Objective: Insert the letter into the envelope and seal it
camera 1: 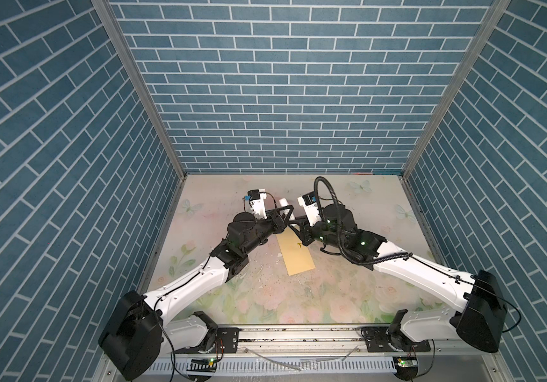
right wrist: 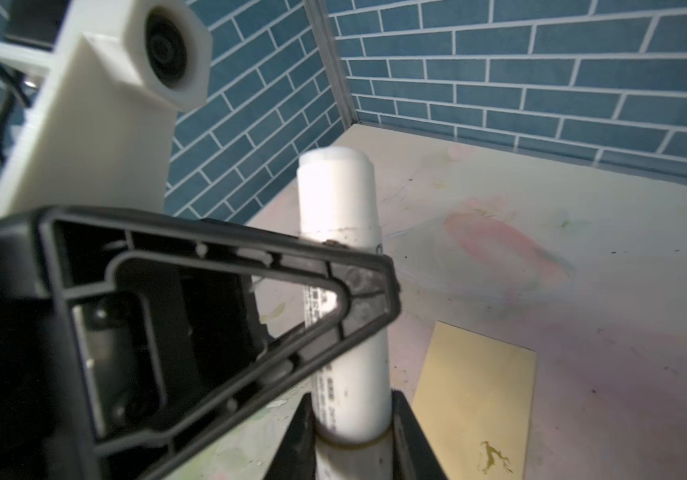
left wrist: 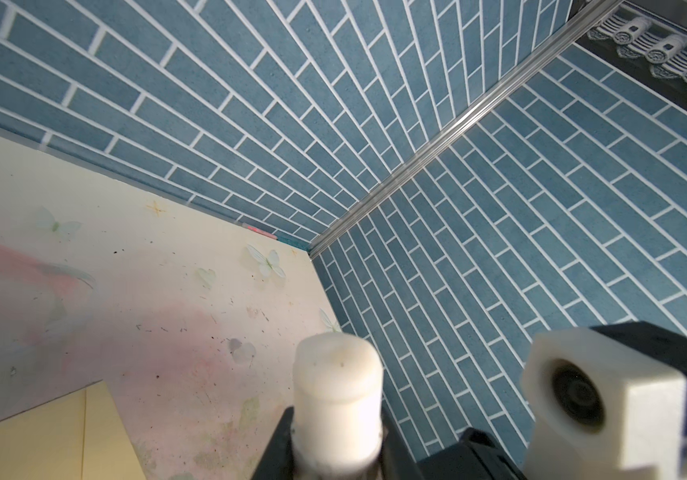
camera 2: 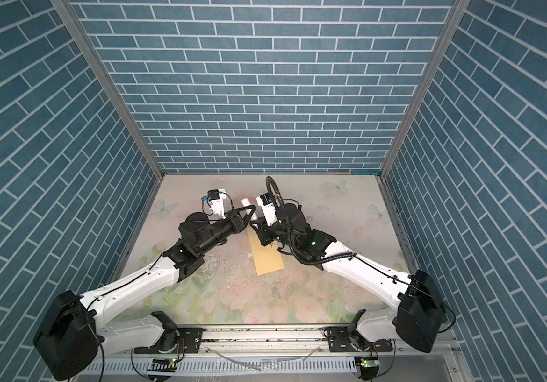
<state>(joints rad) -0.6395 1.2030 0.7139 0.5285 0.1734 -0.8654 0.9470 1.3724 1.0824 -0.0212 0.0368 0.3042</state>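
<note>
The envelope (camera 1: 296, 255) (camera 2: 268, 258) lies flat mid-table, plain mustard yellow, with a small dark smear (right wrist: 493, 457) near one end; part of it also shows in the left wrist view (left wrist: 42, 436). The letter is out of view. Above the envelope's far end both grippers meet on one white glue stick (camera 1: 284, 201) (camera 2: 246, 201). My left gripper (camera 1: 286, 214) (left wrist: 335, 419) is shut on its upper part. My right gripper (camera 1: 296, 223) (right wrist: 352, 419) is shut on its printed lower body (right wrist: 343, 374). A left finger (right wrist: 333, 286) crosses in front of the stick.
The floral table mat (camera 1: 298, 297) is scuffed and speckled. Blue brick-pattern walls (camera 1: 282, 99) close in the back and both sides. A metal rail (camera 1: 298, 334) with the arm bases runs along the front edge.
</note>
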